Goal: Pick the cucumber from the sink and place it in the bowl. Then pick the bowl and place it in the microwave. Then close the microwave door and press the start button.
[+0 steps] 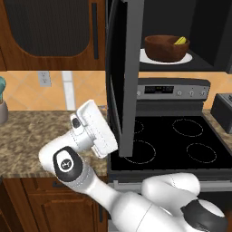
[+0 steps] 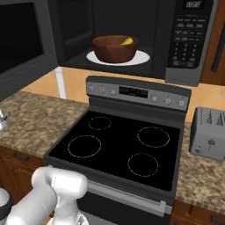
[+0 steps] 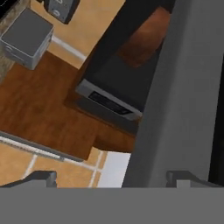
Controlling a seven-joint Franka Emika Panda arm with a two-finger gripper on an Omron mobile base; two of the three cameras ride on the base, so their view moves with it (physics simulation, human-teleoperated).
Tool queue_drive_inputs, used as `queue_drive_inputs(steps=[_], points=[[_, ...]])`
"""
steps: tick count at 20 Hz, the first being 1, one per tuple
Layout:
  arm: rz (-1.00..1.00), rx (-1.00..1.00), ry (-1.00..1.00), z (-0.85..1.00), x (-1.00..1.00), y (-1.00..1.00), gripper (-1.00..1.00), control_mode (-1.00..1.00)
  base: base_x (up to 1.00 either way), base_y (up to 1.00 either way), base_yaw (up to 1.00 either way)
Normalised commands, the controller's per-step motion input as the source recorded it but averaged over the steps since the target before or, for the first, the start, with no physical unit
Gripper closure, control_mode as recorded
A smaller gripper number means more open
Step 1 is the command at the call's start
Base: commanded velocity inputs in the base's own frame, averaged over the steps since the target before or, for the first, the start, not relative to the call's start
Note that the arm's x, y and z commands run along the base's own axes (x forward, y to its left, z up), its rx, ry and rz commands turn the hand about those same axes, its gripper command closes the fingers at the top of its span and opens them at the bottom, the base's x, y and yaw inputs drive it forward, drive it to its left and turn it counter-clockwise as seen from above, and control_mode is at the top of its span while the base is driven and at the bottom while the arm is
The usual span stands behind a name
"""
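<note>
From behind my left shoulder, the speckled counter [image 1: 27,131] lies at the far left, and my white hand sits low beside the microwave door [image 1: 128,77], which stands swung out toward me, edge-on, a tall dark panel with a grey edge running top to bottom. In the hand view that grey edge rises just ahead of my claw [image 3: 113,177], nearer the right fingertip [image 3: 183,177] than the left one; my fingers stand wide apart with nothing between them, and I cannot tell whether either tip touches the door. Right of the door, inside the microwave [image 2: 184,39], the bowl [image 1: 166,47] sits upright on the white turntable plate [image 1: 192,58], and the cucumber [image 1: 180,41] lies in the bowl at its right side, a short yellow-green stick whose upper end leans against the rim. From the left camera its long axis runs slantwise, low end toward the bowl's middle, high end up and to the right; from the right camera it shows at the bowl's right rim, tilted the same way. Below the microwave lies the black stove [image 2: 118,149] with its four ring burners, and to the right of it, on the counter, stands a grey toaster [image 2: 210,134], well apart from the bowl.
</note>
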Motion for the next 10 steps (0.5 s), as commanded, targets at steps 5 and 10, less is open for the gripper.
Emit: queue_drive_inputs(steps=[5, 10], points=[[-0.19, 0.0, -0.21, 0.47, -0.59, -0.56, -1.0, -1.0, 0.0, 0.0, 0.0], [-0.16, 0.0, -0.23, 0.49, -0.59, -0.58, -1.0, -1.0, 0.0, 0.0, 0.0]])
